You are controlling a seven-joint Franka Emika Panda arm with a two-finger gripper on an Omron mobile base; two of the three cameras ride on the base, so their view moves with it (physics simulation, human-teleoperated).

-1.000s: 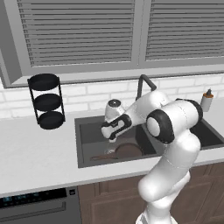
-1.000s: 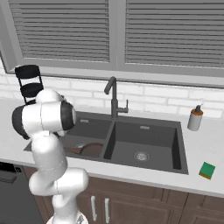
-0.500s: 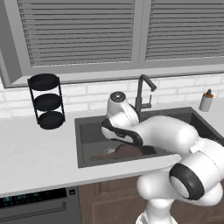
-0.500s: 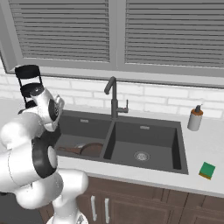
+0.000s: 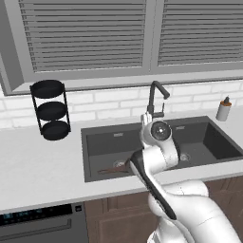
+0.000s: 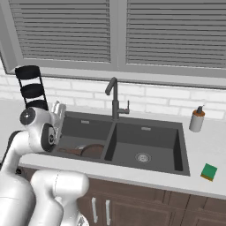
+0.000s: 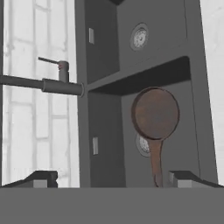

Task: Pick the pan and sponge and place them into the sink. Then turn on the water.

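Pan (image 7: pixel 155 114) lies flat in left bowl of sink (image 6: pixel 176 148), over drain, handle toward bowl's outer left end; also seen in right base view (image 6: pixel 90 151). Gripper (image 7: pixel 113 179) above that bowl, jaws spread wide, holding nothing; right fingertip (image 7: pixel 186 177) high above pan. Sponge (image 6: pixel 209 171) on counter (image 6: pixel 212 141) right of sink, near front edge. Faucet (image 6: pixel 114 97) behind divider, no water running. Soap bottle (image 6: pixel 197 119) at back right. Black rack (image 5: pixel 50 109) on counter left of sink.

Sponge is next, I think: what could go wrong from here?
1. The sponge lies on the counter right of the sink, far from the open gripper; the swing across passes the faucet and could clip it.
2. The pan already fills much of the left bowl, handle toward the bowl's left end.
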